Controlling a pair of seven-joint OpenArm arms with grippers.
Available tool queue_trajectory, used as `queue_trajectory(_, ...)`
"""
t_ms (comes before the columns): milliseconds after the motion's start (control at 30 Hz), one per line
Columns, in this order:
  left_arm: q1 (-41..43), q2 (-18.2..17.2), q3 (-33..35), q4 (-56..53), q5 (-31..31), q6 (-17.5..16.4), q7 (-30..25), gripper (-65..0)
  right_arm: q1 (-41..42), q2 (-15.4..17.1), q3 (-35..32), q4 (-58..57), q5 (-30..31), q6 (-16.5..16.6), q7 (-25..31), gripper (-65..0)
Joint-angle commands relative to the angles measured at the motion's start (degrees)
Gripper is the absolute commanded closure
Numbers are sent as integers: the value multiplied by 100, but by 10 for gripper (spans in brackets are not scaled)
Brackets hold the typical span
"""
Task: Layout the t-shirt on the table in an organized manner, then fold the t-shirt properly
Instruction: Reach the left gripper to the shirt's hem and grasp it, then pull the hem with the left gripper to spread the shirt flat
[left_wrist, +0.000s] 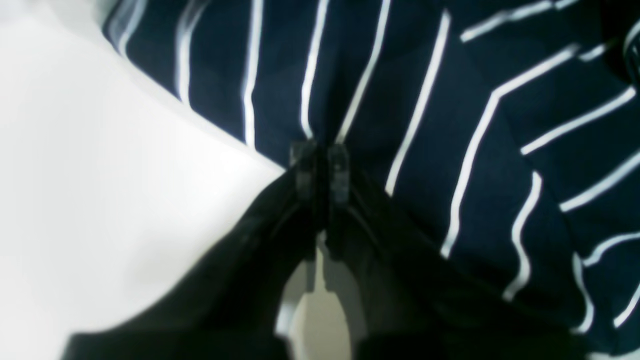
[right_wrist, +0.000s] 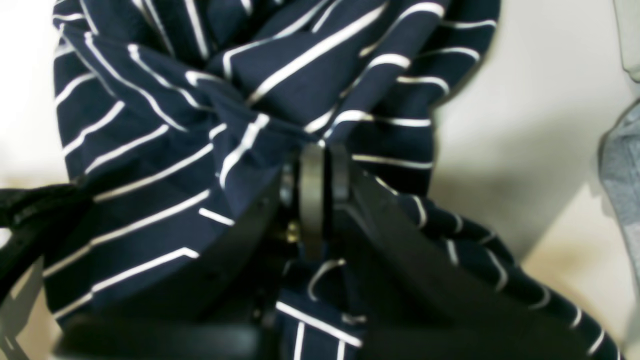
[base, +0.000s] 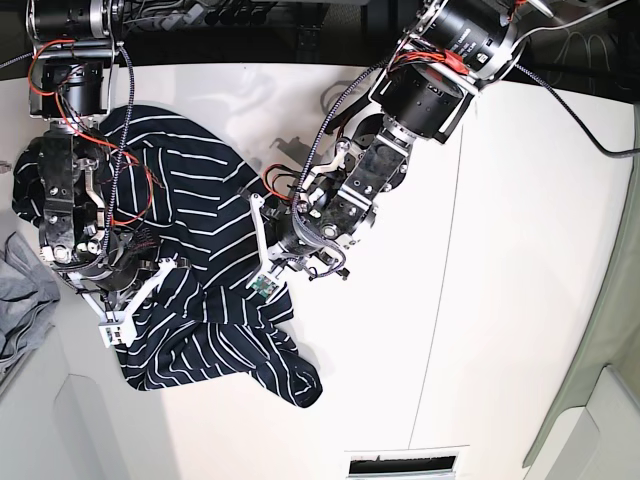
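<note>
Lying crumpled on the left part of the table (base: 500, 250) in the base view, the t-shirt (base: 200, 280) spreads from under the right arm down to a bunched tail near the table's middle front. Its dark navy cloth with thin white stripes is heaped in folds, not flat.

The right gripper (right_wrist: 320, 155) sits at the shirt's left side in the base view. From its wrist camera the two fingers stand pressed together, and a twisted ridge of striped fabric gathers right at their tips, so it is pinching the shirt. Cloth rises above the fingers and drapes down on both sides of them.

The left gripper (left_wrist: 322, 150) reaches to the shirt's right edge in the base view. Its wrist view shows the fingers drawn together with only a thin dark line between them, tips at the shirt's hem where navy cloth meets white table. The stripes converge toward the tips, and it appears to nip the fabric edge, though the blur keeps this from being certain. The shirt fills the upper right of that view; bare table lies to the left.

A plain grey cloth (base: 20, 300) lies at the table's left edge, just beside the shirt.
</note>
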Motion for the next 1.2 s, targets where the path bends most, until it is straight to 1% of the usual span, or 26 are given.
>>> queue_trajectory(0, -94, -66, -15, 28, 87, 90, 232, 0, 151, 46, 22, 109, 28, 28, 186, 0)
queue_trajectory(133, -61, -396, -13, 33, 107, 85, 546, 0, 179, 68, 24, 111, 26, 26, 269, 0)
queue_trajectory(233, 24, -807, -13, 48, 107, 90, 586, 0, 234, 94, 92, 111, 4, 26, 280, 0)
queue_trajectory(333, 186, -1274, -13, 223, 107, 98, 590, 0, 278, 98, 306, 111, 7, 26, 297, 0)
queue_trajectory(467, 501, -1904, -13, 750, 107, 282, 640, 0, 273, 160, 669, 111, 9, 28, 385, 0)
queue_trajectory(633, 914, -2653, -13, 1633, 105, 275, 754, 0, 271, 389, 951, 111, 4, 26, 380, 0)
queue_trajectory(800, 1215, -3261, -13, 2376, 15, 234, 828, 0, 269, 555, 1062, 109, 31, 24, 332, 0)
queue_trajectory(833, 1257, -3338, -15, 2496, -55, 133, 841, 0, 269, 555, 1060, 109, 68, 26, 267, -78)
queue_trajectory(867, 1294, -3392, -13, 2608, -118, 15, 846, 0, 267, 553, 1060, 109, 197, 24, 221, -171)
queue_trajectory(900, 1322, -3434, -13, 2706, -214, -79, 866, -11, 256, 551, 1060, 109, 376, 26, 199, -246)
queue_trajectory(933, 1327, -3440, -13, 2785, -332, -175, 914, -52, 240, 535, 1060, 109, 573, 31, 179, -290)
queue_trajectory(967, 1322, -3442, -13, 2844, -459, -269, 977, -92, 229, 498, 1060, 109, 721, 74, 142, -302)
queue_trajectory(1033, 1322, -3445, -13, 2997, -678, -452, 1049, -162, 223, 382, 1060, 109, 951, 352, 101, -301)
queue_trajectory(1100, 1325, -3447, -13, 3204, -859, -555, 1097, -204, 223, 212, 1049, 109, 1121, 647, 76, -301)
queue_trajectory(1167, 1325, -3449, -15, 3473, -942, -584, 1132, -229, 225, 48, 946, 109, 1259, 942, 83, -301)
